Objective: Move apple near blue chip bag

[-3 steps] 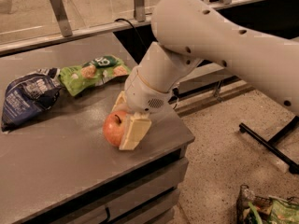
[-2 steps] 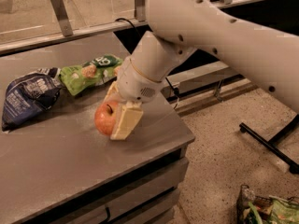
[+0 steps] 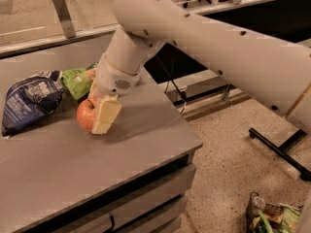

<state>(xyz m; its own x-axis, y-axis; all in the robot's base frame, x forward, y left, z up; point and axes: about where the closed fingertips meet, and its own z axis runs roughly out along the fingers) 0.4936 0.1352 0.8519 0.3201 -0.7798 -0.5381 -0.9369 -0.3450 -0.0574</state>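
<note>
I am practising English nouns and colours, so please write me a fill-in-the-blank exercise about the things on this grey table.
1. The gripper is shut on a round red ____.
2. The big bag with white letters, at the picture's left edge, is dark ____.
3. The small bag right next to the big bag is bright ____.

Missing words: apple; blue; green.
</note>
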